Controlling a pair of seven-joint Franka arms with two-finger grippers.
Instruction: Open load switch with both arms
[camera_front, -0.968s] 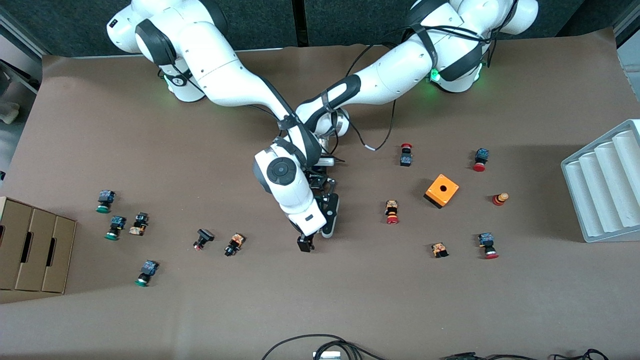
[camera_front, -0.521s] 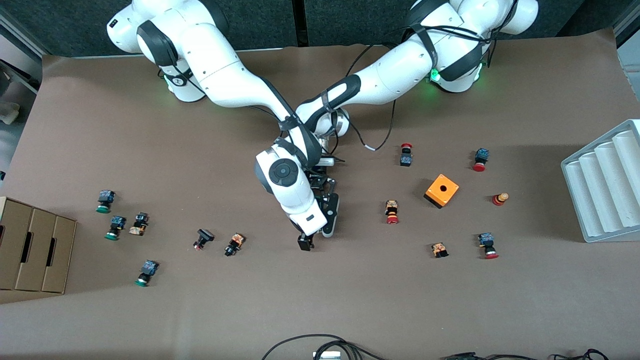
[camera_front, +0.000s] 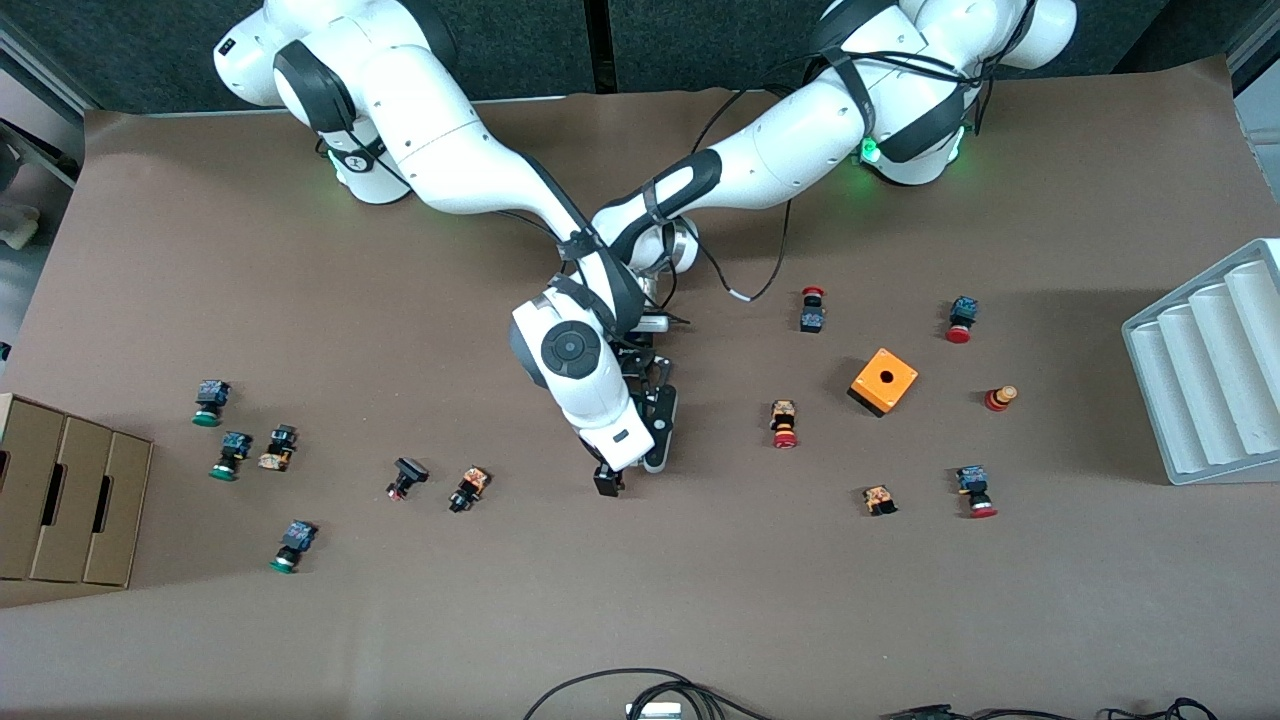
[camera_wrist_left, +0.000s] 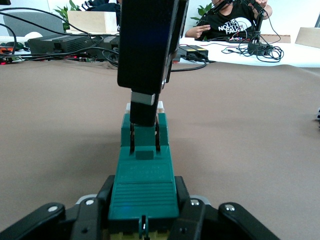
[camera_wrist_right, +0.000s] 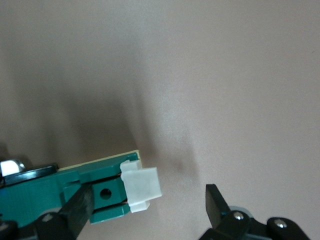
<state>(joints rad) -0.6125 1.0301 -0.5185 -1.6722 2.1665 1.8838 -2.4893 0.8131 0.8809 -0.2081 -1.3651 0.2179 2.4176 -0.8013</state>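
Left pincer (camera_wrist_left: 144, 220) clamps the switch (camera_wrist_left: 145, 165) above mid-bench, right pincer (camera_wrist_right: 150, 210) gaping around its white end, which should be squeezed squarely, then pulled straight off.

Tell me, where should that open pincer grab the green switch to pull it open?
Probably the white end piece of the load switch. It sticks out past the green body as a small block with flat sides. The left pincer is shut on the other end, so that end is taken. The right pincer, open, is best brought from above, one finger on each flat side.
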